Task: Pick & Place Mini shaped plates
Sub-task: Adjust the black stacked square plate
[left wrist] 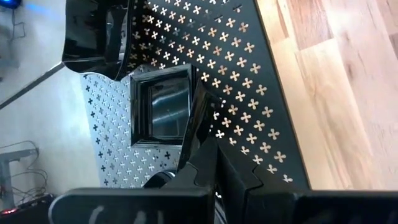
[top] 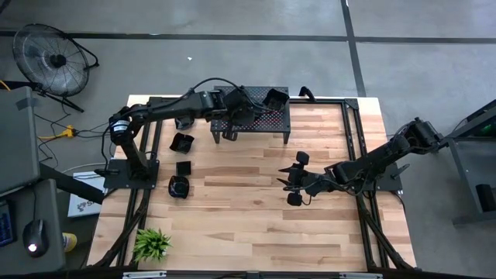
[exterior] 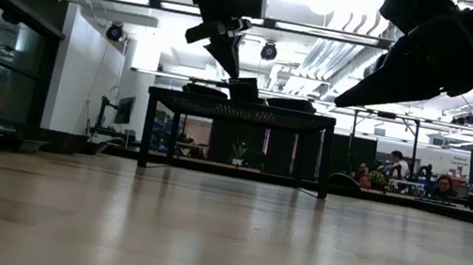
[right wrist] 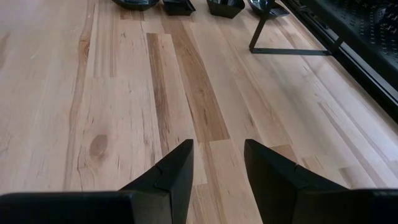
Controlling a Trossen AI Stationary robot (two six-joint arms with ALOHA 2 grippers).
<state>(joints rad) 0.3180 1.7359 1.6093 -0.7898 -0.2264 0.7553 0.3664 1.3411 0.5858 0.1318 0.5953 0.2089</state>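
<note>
The perforated stand (top: 252,118) is taking plates; the left gripper (left wrist: 208,134), clenched on the rim of a small plate (left wrist: 200,112), is hovering over its top just beside a square plate (left wrist: 161,106). Next it should be lowering and letting go without knocking that neighbour. More plates (top: 181,142) are waiting on the table (top: 256,225). The right gripper (right wrist: 217,163) is hanging released above bare wood.
</note>
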